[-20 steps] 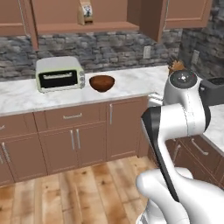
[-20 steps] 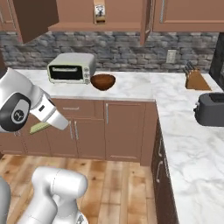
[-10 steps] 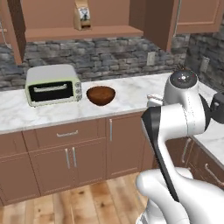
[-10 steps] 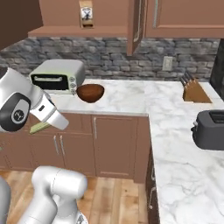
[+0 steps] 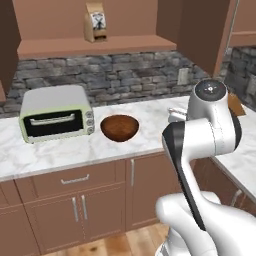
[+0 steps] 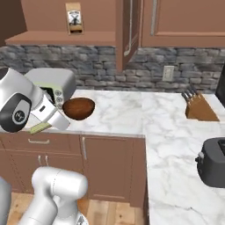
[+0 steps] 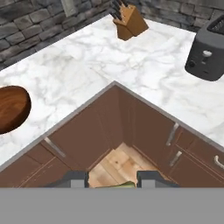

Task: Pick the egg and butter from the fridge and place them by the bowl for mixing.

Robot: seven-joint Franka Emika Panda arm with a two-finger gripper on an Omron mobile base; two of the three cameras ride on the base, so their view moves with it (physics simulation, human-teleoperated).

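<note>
My gripper (image 7: 112,180) is shut on a pale yellow-green block, the butter (image 6: 39,128), which shows between the finger tips in the hand view. It hangs in front of the counter, at or above counter height. The dark reddish-brown wooden bowl (image 5: 120,128) (image 6: 79,108) (image 7: 11,107) sits on the white marble counter (image 5: 150,120), right of the toaster oven (image 5: 55,118). From the right base view the gripper is a little left of the bowl. The egg and the fridge are out of view.
The L-shaped counter (image 6: 132,110) carries a knife block (image 6: 198,107) (image 7: 129,20) by the stone wall and a dark toaster (image 6: 213,161) (image 7: 207,50) on its right wing. Wooden cabinets hang above, with a coffee bag (image 5: 95,22) on an open shelf. Bare marble lies right of the bowl.
The whole scene has shifted and grown in both base views: the base has driven closer to the counter. The arm keeps its pose with the butter still held.
</note>
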